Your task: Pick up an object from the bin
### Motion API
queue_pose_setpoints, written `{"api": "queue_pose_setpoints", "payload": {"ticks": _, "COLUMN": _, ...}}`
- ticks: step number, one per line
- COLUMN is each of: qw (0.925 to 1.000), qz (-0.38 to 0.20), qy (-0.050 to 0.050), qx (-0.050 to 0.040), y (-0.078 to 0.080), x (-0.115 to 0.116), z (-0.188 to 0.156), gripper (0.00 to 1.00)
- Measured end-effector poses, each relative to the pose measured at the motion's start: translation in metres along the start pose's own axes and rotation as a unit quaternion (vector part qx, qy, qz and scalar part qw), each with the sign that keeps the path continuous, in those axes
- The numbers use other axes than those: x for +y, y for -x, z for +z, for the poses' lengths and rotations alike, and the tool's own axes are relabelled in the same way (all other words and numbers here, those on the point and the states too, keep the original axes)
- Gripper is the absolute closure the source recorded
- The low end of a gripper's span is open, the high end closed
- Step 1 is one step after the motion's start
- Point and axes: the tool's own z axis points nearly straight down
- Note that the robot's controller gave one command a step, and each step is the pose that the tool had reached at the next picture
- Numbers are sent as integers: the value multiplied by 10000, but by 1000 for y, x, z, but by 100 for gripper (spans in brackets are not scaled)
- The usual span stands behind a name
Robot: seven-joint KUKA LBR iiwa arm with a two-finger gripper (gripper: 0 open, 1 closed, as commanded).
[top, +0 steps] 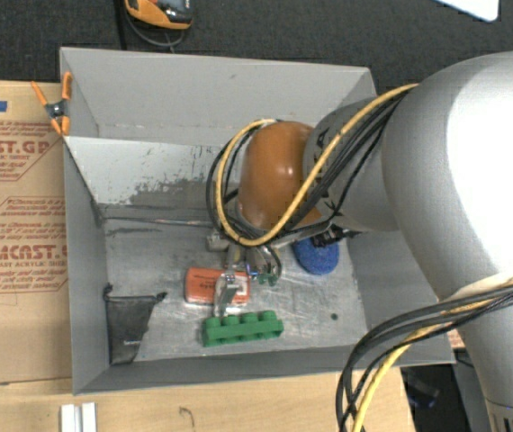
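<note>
Camera view: orange blk point(200, 284) by gripper point(229, 293)

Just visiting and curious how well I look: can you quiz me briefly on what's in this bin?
1. True or false: the green brick lies lower in the view than the blue object.
2. Which lies farthest left? A green brick, B dark flat piece, C blue object.
3. What colour is the block just left of the gripper?
Key: 1 true; 2 B; 3 orange.
</note>
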Motion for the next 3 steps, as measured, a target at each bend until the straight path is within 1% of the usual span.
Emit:
{"api": "queue_pose_setpoints", "payload": {"ticks": 1, "qw": 9982, "qz": 603, "qy": -8, "qx": -27, "y": 8, "x": 7, "z": -3, "gripper": 100}}
{"api": "queue_pose_setpoints", "payload": {"ticks": 3, "qw": 9982, "qz": 603, "qy": -9, "qx": -20, "y": 8, "x": 7, "z": -5, "gripper": 100}}
